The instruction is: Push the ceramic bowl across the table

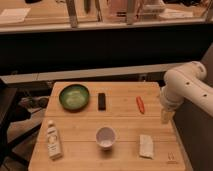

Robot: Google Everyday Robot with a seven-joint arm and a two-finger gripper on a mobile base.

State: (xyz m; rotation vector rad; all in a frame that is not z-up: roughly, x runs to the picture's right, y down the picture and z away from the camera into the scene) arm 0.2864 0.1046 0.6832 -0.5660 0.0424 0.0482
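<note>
The ceramic bowl (74, 96) is green and round and sits upright at the far left of the wooden table (125, 125). My white arm (187, 85) comes in from the right. The gripper (166, 116) hangs at the table's right edge, level with the middle of the table and far to the right of the bowl. It touches nothing that I can see.
A black bar-shaped object (101, 101) lies just right of the bowl. An orange-red stick (140, 104) lies near the gripper. A white cup (106, 136) stands at the front middle, a white bottle (52, 141) lies front left, and a white packet (146, 146) lies front right.
</note>
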